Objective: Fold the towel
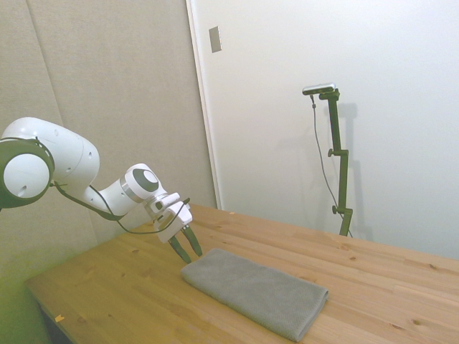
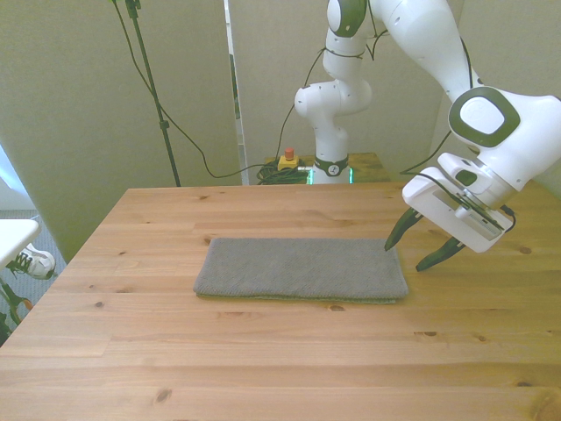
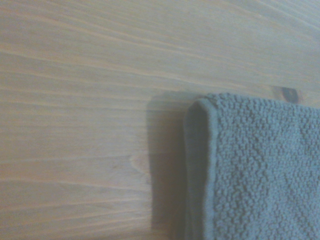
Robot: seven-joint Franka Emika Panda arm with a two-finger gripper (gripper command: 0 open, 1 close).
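Note:
The grey towel [image 2: 302, 268] lies flat on the wooden table [image 2: 263, 360] as a long, doubled-over rectangle; it also shows in the side view [image 1: 258, 290]. Close up, the wrist view shows one thick, layered corner of the towel [image 3: 250, 170] on bare wood. My gripper [image 2: 421, 251] hangs just off the towel's end at the front view's right, a little above the table. It is open, with nothing between its dark fingers [image 1: 186, 250], which point down and stand apart.
A red-and-yellow button box [image 2: 287, 160] and cables sit behind the table's far edge by the robot base. A white surface edge [image 2: 13, 235] pokes in at the front view's left.

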